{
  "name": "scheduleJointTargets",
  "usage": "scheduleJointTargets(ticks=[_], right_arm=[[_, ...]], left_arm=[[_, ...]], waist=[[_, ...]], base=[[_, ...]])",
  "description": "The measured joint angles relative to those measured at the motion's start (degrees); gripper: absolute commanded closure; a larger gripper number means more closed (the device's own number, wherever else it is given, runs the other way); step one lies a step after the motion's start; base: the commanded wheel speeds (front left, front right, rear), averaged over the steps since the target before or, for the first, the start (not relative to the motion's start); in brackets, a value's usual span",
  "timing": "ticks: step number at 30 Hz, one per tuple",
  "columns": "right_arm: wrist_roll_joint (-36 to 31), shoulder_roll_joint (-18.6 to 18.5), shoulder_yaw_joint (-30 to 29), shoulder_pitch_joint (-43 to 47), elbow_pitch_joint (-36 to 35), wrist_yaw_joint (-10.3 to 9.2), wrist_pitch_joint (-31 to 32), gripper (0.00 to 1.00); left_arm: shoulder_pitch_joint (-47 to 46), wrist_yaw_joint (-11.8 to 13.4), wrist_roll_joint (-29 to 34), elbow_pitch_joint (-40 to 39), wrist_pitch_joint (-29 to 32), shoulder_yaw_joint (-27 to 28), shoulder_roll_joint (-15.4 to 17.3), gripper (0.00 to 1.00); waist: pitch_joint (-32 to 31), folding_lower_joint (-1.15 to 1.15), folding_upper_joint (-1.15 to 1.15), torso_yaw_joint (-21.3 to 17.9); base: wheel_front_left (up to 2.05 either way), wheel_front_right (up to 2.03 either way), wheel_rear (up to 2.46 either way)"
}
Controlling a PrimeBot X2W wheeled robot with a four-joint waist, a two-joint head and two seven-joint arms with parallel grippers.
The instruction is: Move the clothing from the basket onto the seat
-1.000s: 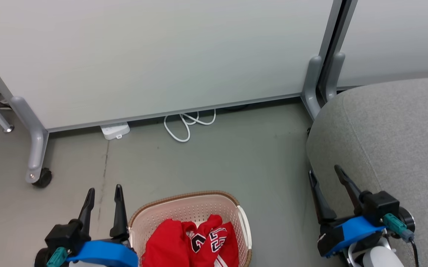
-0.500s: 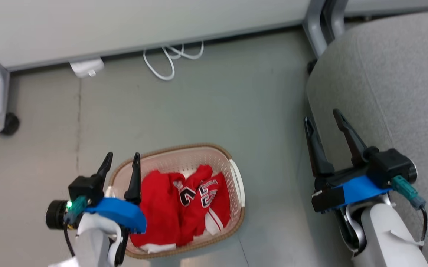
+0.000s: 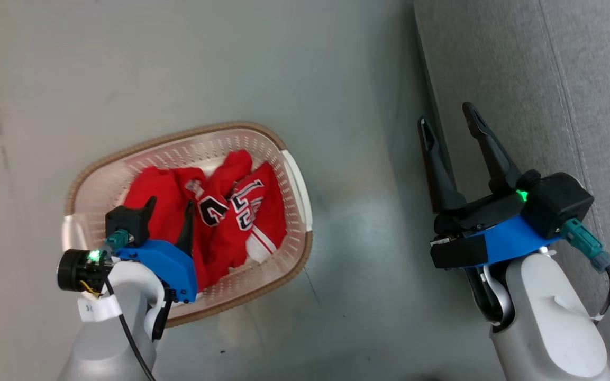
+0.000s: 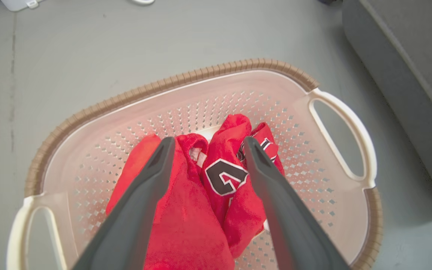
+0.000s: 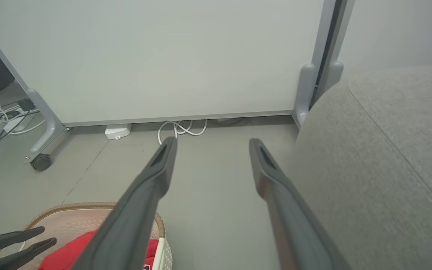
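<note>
Our robot's left gripper (image 3: 172, 203) hangs over the basket (image 3: 204, 151) at the lower left of the head view, its two dark fingers spread wide with nothing between them; in the left wrist view we look along those fingers, which frame the clothing (image 3: 164, 188) from either side; whether their tips touch the fabric we cannot tell. The clothing, a crumpled heap of red jerseys, lies inside the basket with black-and-white numerals showing on top and a white panel with red stripes (image 3: 260, 246) at the heap's lower right edge; part of the perforated cream wall shows around it. The basket stands on the grey floor (image 3: 178, 63), left of the frame's centre, brown rim uppermost. The seat (image 3: 495, 63) takes up the upper right of the head view, a stitched seam (image 3: 564, 106) running down its light-grey fabric; we see a strip of floor between it and the basket. The right gripper (image 3: 446, 115) is at the right of the frame, just beside the seat's near side, fingers likewise wide apart and empty. The right wrist view looks past them to a pale partition panel (image 5: 163, 56), a looped white cable (image 5: 180, 129) at its foot and a castor (image 5: 40, 162) at the left.
</note>
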Motion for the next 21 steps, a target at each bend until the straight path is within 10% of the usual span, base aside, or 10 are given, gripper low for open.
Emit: scheduleJointTargets(ticks=[21], right_arm=[[6.7, 0.0, 3.1, -2.4, -2.6, 0.00, -0.3, 0.00]], left_arm=[[-8.3, 8.0, 3.1, 14.8, 13.8, -2.6, 4.9, 0.00]], waist=[[12.7, -0.01, 0.00, -7.8]], base=[[0.00, 0.00, 0.00]])
